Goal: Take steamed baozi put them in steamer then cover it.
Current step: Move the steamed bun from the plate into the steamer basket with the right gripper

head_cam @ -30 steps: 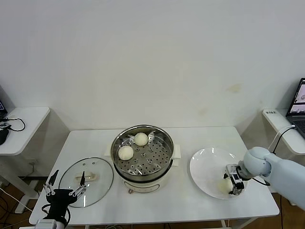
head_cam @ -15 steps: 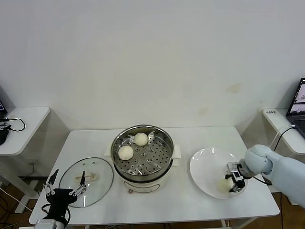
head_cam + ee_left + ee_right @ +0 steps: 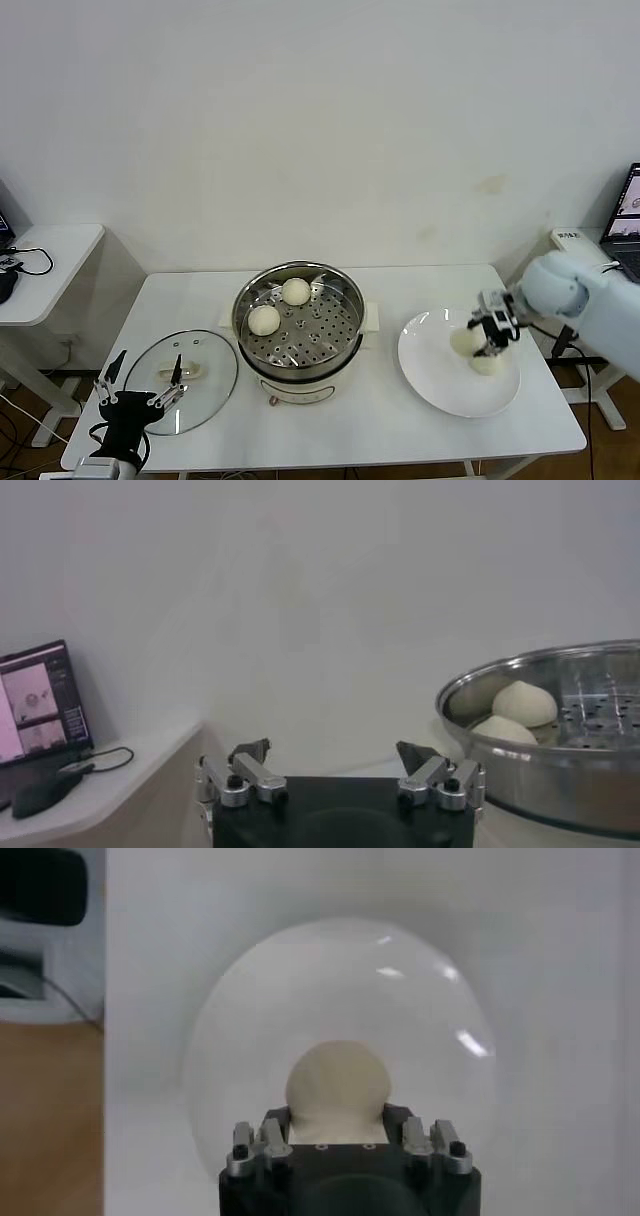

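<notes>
One steamed baozi (image 3: 468, 343) is held between the closed fingers of the right end effector (image 3: 487, 336) above the white plate (image 3: 440, 385). Two baozi (image 3: 264, 319) are seen in the steamer (image 3: 298, 330). The left end effector (image 3: 135, 396) is parked spread wide beside the cover (image 3: 181, 379).

Bare table (image 3: 385, 405) between plate (image 3: 425, 375) and steamer (image 3: 298, 325); steamer top uncovered
</notes>
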You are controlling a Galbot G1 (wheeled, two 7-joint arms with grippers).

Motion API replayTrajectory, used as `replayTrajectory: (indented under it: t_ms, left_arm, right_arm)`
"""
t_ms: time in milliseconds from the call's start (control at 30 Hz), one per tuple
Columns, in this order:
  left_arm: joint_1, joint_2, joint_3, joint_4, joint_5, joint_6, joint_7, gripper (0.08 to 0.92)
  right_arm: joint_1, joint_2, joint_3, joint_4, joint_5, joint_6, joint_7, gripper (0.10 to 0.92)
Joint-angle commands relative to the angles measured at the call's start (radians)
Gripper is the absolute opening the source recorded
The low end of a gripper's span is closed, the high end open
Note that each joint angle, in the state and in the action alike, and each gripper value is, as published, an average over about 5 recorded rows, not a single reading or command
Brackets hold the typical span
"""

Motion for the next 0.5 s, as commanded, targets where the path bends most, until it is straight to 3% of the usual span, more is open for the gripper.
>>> replayTrajectory:
  t_ms: [33, 500]
  left_arm:
    - [0.000, 0.005, -0.003, 0.002, -0.002, 0.000, 0.000, 0.823]
    - [0.010, -0.008, -0.031, 0.006, -0.006, -0.001, 0.000, 0.823]
  right_arm:
    - [0.394, 0.117, -0.163, -0.024, 0.145, -0.011, 0.007, 0.578]
    - [0.498, 0.487, -0.270, -0.112, 0.235, -0.007, 0.081, 0.585]
